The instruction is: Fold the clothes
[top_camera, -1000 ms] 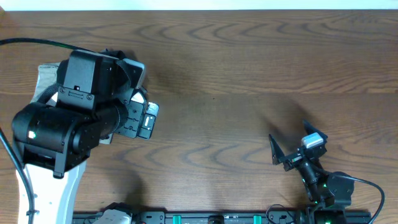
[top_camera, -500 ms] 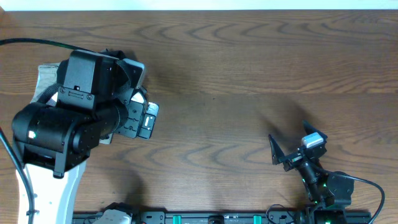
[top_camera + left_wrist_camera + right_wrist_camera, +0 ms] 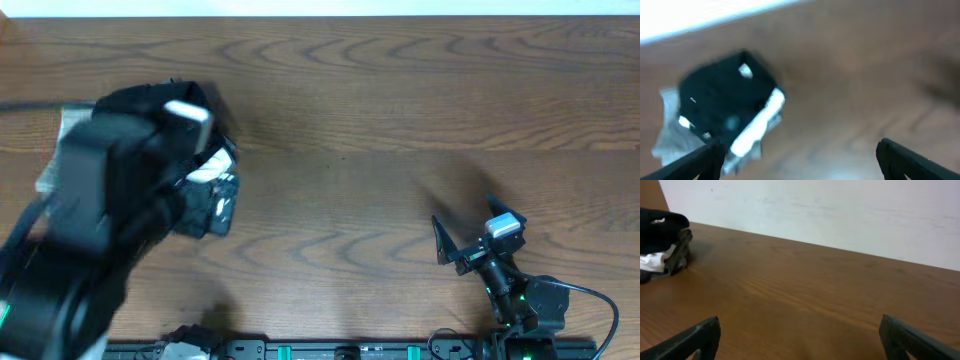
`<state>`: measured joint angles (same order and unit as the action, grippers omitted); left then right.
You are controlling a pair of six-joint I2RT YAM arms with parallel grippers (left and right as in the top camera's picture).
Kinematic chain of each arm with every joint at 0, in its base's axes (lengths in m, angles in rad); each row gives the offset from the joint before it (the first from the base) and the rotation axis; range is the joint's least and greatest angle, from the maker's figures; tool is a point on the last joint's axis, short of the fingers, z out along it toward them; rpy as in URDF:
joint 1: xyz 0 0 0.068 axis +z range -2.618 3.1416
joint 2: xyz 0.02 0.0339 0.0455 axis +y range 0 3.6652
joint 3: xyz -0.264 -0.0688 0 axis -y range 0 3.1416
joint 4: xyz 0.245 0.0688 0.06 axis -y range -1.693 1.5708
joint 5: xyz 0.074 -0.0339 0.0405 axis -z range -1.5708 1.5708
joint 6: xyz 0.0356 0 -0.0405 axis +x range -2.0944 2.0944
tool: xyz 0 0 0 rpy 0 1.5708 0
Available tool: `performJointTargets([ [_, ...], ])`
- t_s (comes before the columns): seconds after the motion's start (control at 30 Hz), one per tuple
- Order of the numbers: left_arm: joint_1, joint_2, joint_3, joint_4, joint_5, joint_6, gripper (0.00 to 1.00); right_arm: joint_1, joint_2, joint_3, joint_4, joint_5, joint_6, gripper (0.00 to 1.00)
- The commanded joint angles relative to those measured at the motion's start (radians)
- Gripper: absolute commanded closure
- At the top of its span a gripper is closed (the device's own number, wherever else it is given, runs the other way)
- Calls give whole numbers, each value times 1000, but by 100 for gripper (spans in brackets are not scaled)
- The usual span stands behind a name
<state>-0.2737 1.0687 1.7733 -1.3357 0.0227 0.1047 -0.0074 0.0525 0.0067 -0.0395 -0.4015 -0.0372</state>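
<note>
The black T-shirt (image 3: 722, 97) lies folded into a compact block with small white marks on it. It sits on top of folded white and gray garments (image 3: 757, 125) at the table's left. It also shows far left in the right wrist view (image 3: 660, 222). My left gripper (image 3: 800, 165) is open and empty, hovering above and to the right of the stack. The view is blurred by motion. In the overhead view the left arm (image 3: 110, 200) covers most of the stack. My right gripper (image 3: 802, 345) is open and empty, low over bare table at the front right (image 3: 465, 225).
A gray garment edge (image 3: 70, 125) pokes out left of the arm. The brown wooden table (image 3: 400, 120) runs to a white wall at the back (image 3: 840, 215). The arm bases sit along the front edge (image 3: 350, 350).
My left arm has swung up and slightly to the left, blurring, with its gripper pulled back from the stack. The right arm has not moved.
</note>
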Motion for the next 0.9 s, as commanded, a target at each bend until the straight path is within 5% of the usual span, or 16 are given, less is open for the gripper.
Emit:
performJointTargets([
  [0.0, 47, -123, -57, 81, -9, -6, 2, 15, 3, -1, -5, -10, 10, 1],
  [0.27, 191, -403, -361, 420, 5, -6, 2, 15, 3, -1, -5, -10, 10, 1],
  [0.87, 261, -872, -1295, 1781, 123, -2, 2, 15, 3, -1, -5, -10, 10, 1],
])
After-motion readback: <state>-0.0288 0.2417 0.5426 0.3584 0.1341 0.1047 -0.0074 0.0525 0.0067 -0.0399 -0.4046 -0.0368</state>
